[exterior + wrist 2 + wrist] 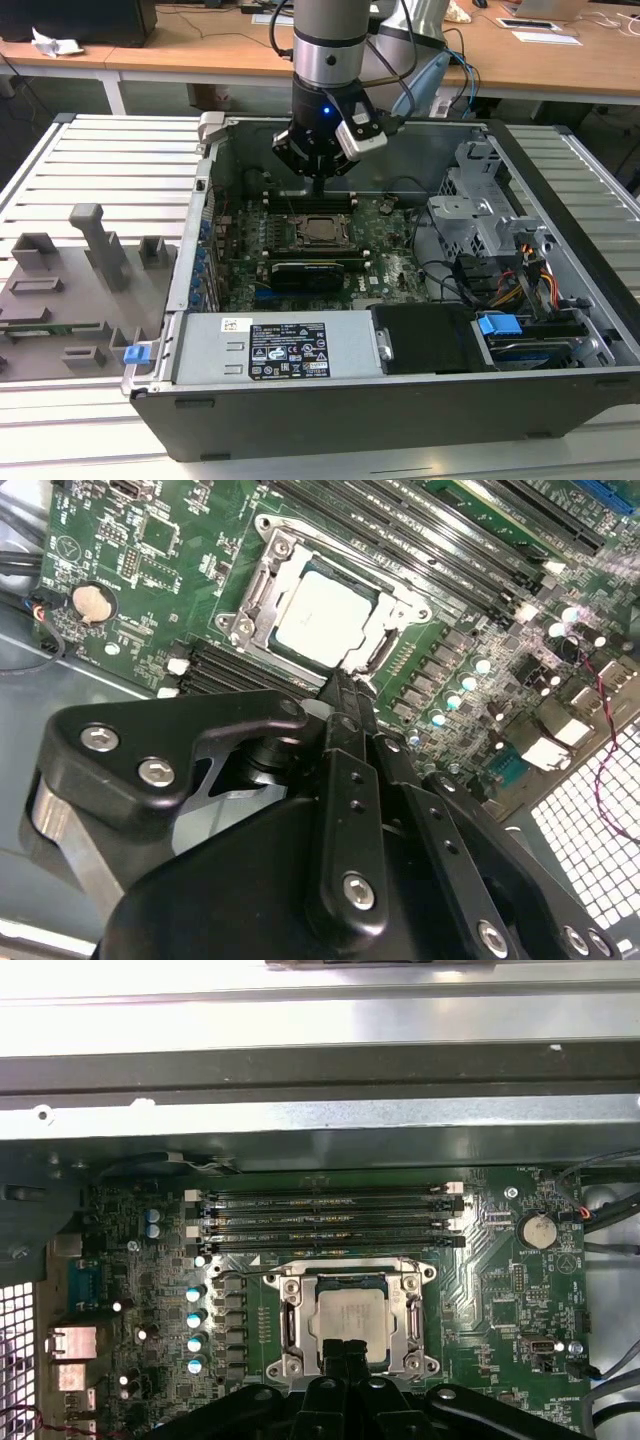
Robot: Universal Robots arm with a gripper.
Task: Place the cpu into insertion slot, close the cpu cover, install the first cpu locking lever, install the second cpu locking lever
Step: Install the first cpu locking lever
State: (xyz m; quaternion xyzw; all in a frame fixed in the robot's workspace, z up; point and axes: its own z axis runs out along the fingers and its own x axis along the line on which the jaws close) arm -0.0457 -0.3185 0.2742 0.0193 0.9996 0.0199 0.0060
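Second wrist view shows pale silver square cpu (322, 620) framed by the cpu cover (258, 600), pincer (343, 685) pressed together.

I note the cpu (350, 1322) sitting in the insertion slot (415, 1278) on the motherboard (385, 250), with the cpu cover (292, 1320) lying around its edges and the memory slots (325, 1220) just beside the socket. The gripper (318, 185) hangs inside the computer case (560, 330), above the board near the socket's edge. The power supply (285, 350) sits in front of the board, the drive cage (480, 210) on the exterior view's right, and a fixture tray (70, 290) outside the case on that view's left.
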